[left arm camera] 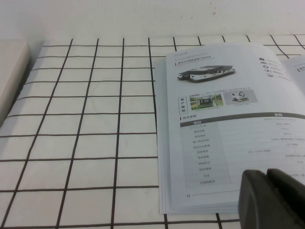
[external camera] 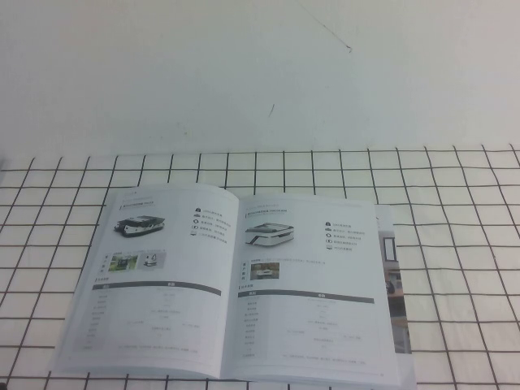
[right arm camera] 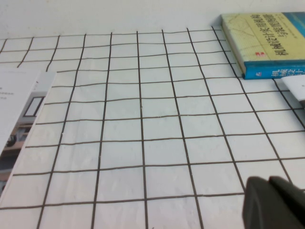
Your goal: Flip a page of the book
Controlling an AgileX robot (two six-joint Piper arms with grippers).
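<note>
The book lies open and flat on the grid-patterned cloth, near the front edge. Its left-hand page shows a dark wheeled rover above a grey-bar table. The right-hand page shows a flat white robot. Neither gripper shows in the high view. In the left wrist view my left gripper is shut and empty, just above the near corner of the rover page. In the right wrist view my right gripper is shut and empty over bare cloth, well to the right of the book's right edge.
A teal-and-yellow hardcover book lies on the cloth to the far right, with a white object beside it. A pale flat block sits off the cloth's left edge. A white wall rises behind the cloth.
</note>
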